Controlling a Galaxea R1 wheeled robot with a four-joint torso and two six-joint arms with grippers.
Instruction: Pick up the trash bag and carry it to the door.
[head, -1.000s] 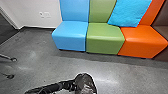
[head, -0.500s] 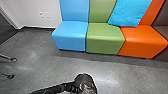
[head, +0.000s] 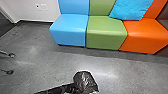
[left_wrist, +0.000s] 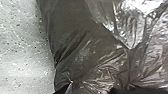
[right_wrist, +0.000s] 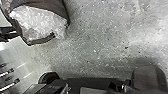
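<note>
While the trash bag (head: 86, 81) sits at the left claw (head: 73, 89) above the grey floor (head: 45, 62), pick-up looks done | left claw: pinching the bag, though its grip is poorly seen | right claw (right_wrist: 88, 88): cannot tell | left: delivery to the door

No readable text, labels, brands, numbers or signs on anything.

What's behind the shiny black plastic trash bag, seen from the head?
Beyond the bag, the smooth grey floor runs back to a green cushioned seat block. Whatever the bag itself covers cannot be seen.
</note>
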